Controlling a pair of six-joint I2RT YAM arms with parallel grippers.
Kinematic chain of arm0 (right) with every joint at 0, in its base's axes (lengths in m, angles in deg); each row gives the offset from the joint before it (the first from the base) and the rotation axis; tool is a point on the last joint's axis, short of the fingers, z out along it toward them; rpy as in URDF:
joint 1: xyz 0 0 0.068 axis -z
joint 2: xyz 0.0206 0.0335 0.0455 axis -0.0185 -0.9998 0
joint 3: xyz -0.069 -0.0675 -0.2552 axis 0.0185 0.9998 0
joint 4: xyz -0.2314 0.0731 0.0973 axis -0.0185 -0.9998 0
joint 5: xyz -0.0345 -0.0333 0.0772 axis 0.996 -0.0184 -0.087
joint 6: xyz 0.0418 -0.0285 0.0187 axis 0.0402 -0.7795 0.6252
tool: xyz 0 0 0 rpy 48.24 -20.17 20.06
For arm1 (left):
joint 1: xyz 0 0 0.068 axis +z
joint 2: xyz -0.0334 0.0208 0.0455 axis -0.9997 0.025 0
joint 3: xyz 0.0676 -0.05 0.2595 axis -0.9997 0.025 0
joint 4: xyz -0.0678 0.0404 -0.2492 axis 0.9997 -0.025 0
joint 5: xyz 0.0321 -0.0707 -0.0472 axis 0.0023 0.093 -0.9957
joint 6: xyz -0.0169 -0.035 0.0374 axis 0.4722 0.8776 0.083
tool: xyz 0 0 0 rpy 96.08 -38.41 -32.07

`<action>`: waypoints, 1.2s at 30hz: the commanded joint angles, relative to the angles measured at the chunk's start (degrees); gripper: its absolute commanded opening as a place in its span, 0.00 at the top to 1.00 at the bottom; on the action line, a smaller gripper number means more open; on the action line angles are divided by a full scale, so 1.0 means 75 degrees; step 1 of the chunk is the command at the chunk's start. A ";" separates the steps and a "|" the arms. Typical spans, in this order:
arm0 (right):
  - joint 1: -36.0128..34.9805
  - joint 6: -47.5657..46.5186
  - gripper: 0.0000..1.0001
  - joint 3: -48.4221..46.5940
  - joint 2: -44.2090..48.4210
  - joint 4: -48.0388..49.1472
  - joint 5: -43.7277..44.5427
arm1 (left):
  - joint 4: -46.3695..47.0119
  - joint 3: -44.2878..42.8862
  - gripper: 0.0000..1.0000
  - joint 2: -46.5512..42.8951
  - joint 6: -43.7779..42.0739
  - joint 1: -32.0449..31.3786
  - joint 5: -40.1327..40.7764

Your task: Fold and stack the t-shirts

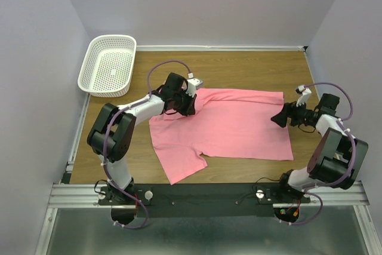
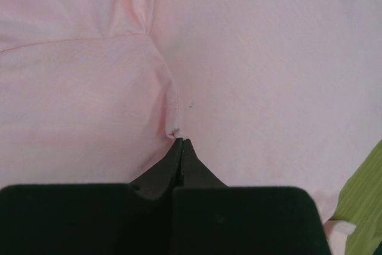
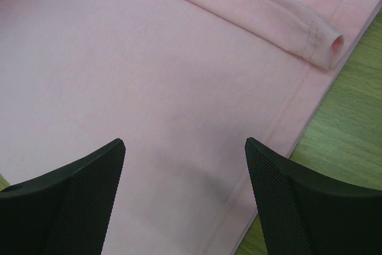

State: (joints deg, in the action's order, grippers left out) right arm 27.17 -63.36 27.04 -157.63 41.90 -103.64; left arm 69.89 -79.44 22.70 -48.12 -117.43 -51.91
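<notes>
A salmon-pink t-shirt (image 1: 230,125) lies spread on the wooden table, one sleeve pointing to the near left. My left gripper (image 1: 184,104) is at the shirt's far left part; in the left wrist view its fingers (image 2: 182,143) are shut, with a small pucker of pink cloth (image 2: 172,129) pinched at the tips. My right gripper (image 1: 279,117) is open and empty at the shirt's right edge. In the right wrist view it (image 3: 185,147) hovers just above the hem (image 3: 298,97), with a rolled fold of cloth (image 3: 310,37) beyond.
A white plastic mesh basket (image 1: 108,64) stands at the table's far left corner. Bare wooden table (image 1: 239,67) shows behind the shirt and to its right (image 3: 352,123). Walls close in on both sides.
</notes>
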 commanded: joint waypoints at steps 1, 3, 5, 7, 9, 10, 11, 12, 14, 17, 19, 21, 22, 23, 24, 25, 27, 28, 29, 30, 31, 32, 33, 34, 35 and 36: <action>0.0068 -0.0131 0.11 -0.0236 -0.0110 -0.0148 -0.0182 | 0.0165 0.0208 1.00 -0.0225 0.0313 -0.0171 0.0308; 0.0068 -0.0120 0.11 -0.0247 -0.0133 -0.0148 -0.0170 | 0.0106 0.0278 0.84 -0.0167 0.0359 -0.0195 0.0566; 0.0068 -0.0120 0.11 -0.0283 -0.0156 -0.0148 -0.0159 | 0.0024 0.0267 0.67 -0.0201 0.0418 -0.0195 0.0788; 0.0068 -0.0097 0.11 -0.0376 -0.0180 -0.0148 -0.0100 | -0.0023 0.0220 0.59 -0.0458 0.0523 -0.0195 0.1280; 0.0080 -0.0003 0.11 -0.0516 -0.0191 -0.0148 0.0098 | -0.0012 0.0173 0.55 -0.0763 0.0721 -0.0183 0.2061; 0.0080 0.0067 0.11 -0.0598 -0.0215 -0.0136 0.0204 | 0.0012 0.0173 0.53 -0.0962 0.0804 -0.0195 0.2380; 0.0080 0.0172 0.11 -0.0831 -0.0261 -0.0125 0.0309 | 0.0070 0.0208 0.50 -0.1416 0.0874 -0.0183 0.2696; 0.0068 0.0463 0.11 -0.0996 -0.0471 -0.0101 0.0554 | 0.0198 0.0243 0.43 -0.1664 0.0922 -0.0171 0.3164; 0.0068 0.0839 0.12 -0.1591 -0.0846 -0.0090 0.0766 | 0.0363 0.0441 0.38 -0.2482 0.1004 -0.0055 0.3552; 0.0080 0.1390 0.12 -0.2144 -0.1631 -0.0043 0.0931 | 0.0539 0.0781 0.37 -0.3609 0.0981 0.0133 0.3742; 0.0068 0.1859 0.13 -0.2660 -0.2217 0.0121 0.1106 | 0.0680 0.1097 0.35 -0.4253 0.0876 0.0215 0.4139; 0.0068 0.2175 0.17 -0.3220 -0.2836 0.0250 0.1119 | 0.0866 0.1694 0.31 -0.5249 0.0642 0.0227 0.4630; 0.0068 0.2258 0.20 -0.3421 -0.3084 0.0239 0.1072 | 0.0937 0.1929 0.29 -0.5566 0.0571 0.0227 0.4796; 0.0057 0.2352 0.25 -0.3644 -0.3295 0.0227 0.1002 | 0.1007 0.2360 0.27 -0.5847 0.0512 0.0239 0.4948; 0.0033 0.2492 0.30 -0.3808 -0.3471 0.0227 0.0955 | 0.1078 0.2550 0.24 -0.6361 0.0442 0.0251 0.5228; 0.0010 0.2540 0.33 -0.4088 -0.3774 0.0227 0.0978 | 0.1067 0.2738 0.23 -0.6725 0.0360 0.0239 0.5289; -0.0025 0.2657 0.34 -0.4231 -0.3941 0.0215 0.0897 | 0.1032 0.2786 0.22 -0.6962 0.0313 0.0251 0.5453; -0.0025 0.2657 0.37 -0.4290 -0.3988 0.0227 0.0850 | 0.1078 0.2810 0.22 -0.7045 0.0313 0.0239 0.5442; -0.0060 0.2669 0.39 -0.4314 -0.4058 0.0227 0.0849 | 0.1090 0.2821 0.22 -0.7104 0.0301 0.0251 0.5384; -0.0072 0.2669 0.39 -0.4325 -0.4082 0.0227 0.0838 | 0.1079 0.2798 0.22 -0.7116 0.0289 0.0239 0.5348; -0.0096 0.2669 0.39 -0.4337 -0.4105 0.0215 0.0779 | 0.1055 0.2775 0.22 -0.7093 0.0278 0.0251 0.5313; -0.0131 0.2658 0.39 -0.4326 -0.4129 0.0215 0.0756 | 0.1020 0.2740 0.22 -0.7034 0.0277 0.0251 0.5278; -0.0154 0.2611 0.40 -0.4302 -0.4106 0.0215 0.0697 | 0.0974 0.2716 0.22 -0.6999 0.0277 0.0251 0.5231; -0.0178 0.2587 0.40 -0.4267 -0.4059 0.0215 0.0674 | 0.0950 0.2704 0.22 -0.6964 0.0277 0.0251 0.5219; -0.0178 0.2552 0.40 -0.4232 -0.4024 0.0204 0.0650 | 0.0926 0.2681 0.22 -0.6917 0.0277 0.0251 0.5196; -0.0189 0.2529 0.40 -0.4162 -0.3931 0.0204 0.0627 | 0.0926 0.2681 0.22 -0.6893 0.0289 0.0251 0.5126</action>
State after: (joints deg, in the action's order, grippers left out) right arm 26.47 -44.58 -3.76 -187.51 43.38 -97.26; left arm 77.02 -58.63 -29.61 -45.19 -115.66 -14.60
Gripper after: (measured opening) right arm 0.604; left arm 0.781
